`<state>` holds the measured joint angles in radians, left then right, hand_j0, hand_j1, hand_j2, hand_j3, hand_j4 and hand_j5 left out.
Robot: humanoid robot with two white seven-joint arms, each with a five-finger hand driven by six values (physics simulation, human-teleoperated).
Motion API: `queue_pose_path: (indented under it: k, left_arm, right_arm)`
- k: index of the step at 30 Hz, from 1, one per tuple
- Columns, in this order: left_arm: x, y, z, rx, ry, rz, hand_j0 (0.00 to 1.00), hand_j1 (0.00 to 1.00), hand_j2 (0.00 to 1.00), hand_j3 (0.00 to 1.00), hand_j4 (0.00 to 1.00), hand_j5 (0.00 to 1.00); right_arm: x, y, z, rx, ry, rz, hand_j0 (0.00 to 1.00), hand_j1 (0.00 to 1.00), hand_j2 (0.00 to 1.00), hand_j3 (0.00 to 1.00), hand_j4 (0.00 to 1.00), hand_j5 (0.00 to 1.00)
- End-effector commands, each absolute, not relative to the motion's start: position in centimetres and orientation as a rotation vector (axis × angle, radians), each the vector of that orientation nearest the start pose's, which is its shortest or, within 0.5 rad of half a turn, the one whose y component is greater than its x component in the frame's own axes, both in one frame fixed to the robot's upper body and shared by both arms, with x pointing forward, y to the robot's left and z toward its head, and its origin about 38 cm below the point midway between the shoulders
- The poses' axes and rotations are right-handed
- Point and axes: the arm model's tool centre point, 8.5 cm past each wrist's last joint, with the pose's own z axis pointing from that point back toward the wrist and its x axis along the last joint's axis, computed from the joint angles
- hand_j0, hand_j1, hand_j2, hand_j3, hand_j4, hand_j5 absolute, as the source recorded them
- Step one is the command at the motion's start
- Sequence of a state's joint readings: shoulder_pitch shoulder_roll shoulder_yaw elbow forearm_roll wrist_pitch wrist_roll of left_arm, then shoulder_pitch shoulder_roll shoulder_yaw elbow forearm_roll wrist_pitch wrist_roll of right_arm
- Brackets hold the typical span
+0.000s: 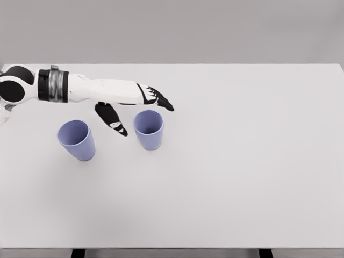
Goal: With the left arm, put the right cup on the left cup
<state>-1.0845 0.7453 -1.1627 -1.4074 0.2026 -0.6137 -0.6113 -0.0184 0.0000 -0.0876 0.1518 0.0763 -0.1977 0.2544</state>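
left robot hand | fingers spread (holding nothing) | just behind right cup | left cup apart

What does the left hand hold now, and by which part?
Nothing. The left hand is open, fingers spread beside the rim of the right lilac plastic cup, not closed on it.

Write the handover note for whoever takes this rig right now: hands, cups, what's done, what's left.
Left hand: open, fingers spread, thumb pointing down, hovering just behind and left of the right cup; holding nothing.
Right arm: not in view.
Both cups stand upright and apart on the white table; the left cup sits near the forearm.
Done: hand brought up to the right cup.
Left: grasp it, lift it, set it on the left cup.
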Motion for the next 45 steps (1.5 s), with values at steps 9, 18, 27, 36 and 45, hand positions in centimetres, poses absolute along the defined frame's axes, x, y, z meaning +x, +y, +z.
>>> queue_pose_path:
  k: [9,18,27,36,45]
  left_arm:
    - [46.1,19.2,23.8,-0.195,-1.529,-2.08,1.0,1.0,1.0,1.0,1.0,1.0]
    - [46.2,19.5,22.6,-0.194,-1.503,-2.072,1.0,1.0,1.0,1.0,1.0,1.0]
    - [46.2,19.4,22.5,-0.196,-1.503,-2.071,1.0,1.0,1.0,1.0,1.0,1.0]
    - [46.8,19.6,22.2,-0.141,-1.473,-2.101,1.0,1.0,1.0,1.0,1.0,1.0]
    - [46.8,18.7,21.2,-0.156,-1.465,-2.109,1.0,1.0,1.0,1.0,1.0,1.0]
  right_arm:
    - [-2.0,-24.5,-25.6,0.179,-0.066,-0.001,1.0,1.0,1.0,1.0,1.0,1.0]
    - [-2.0,-24.5,-25.6,0.179,-0.066,-0.001,1.0,1.0,1.0,1.0,1.0,1.0]
    - [-2.0,-24.5,-25.6,0.179,-0.066,-0.001,1.0,1.0,1.0,1.0,1.0,1.0]
    - [-2.0,-24.5,-25.6,0.179,-0.066,-0.001,1.0,1.0,1.0,1.0,1.0,1.0]
    - [-2.0,-24.5,-25.6,0.179,-0.066,-0.001,1.0,1.0,1.0,1.0,1.0,1.0]
